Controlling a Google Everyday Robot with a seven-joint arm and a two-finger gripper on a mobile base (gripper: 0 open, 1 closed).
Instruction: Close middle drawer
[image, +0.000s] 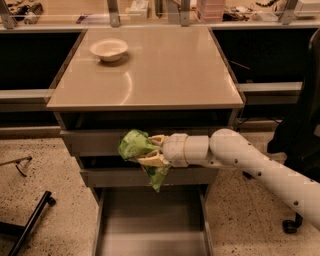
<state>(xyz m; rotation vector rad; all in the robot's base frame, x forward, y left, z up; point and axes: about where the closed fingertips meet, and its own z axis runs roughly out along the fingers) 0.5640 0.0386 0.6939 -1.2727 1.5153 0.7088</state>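
The middle drawer (112, 177) is a plain, low grey strip below the taller scratched front (90, 142), with a dark gap between the two. My gripper (151, 151) reaches in from the right on a white arm. It hangs just in front of the drawers, level with that gap. It is shut on a crumpled green bag (135, 146), whose tail hangs down over the middle drawer's front. The bag and gripper hide part of both fronts.
The bottom drawer (150, 225) is pulled out, showing a long grey tray floor. A white bowl (108, 49) sits on the beige tabletop (165, 70). A black chair (300, 135) stands at the right. A black pole (30, 220) lies on the floor at the left.
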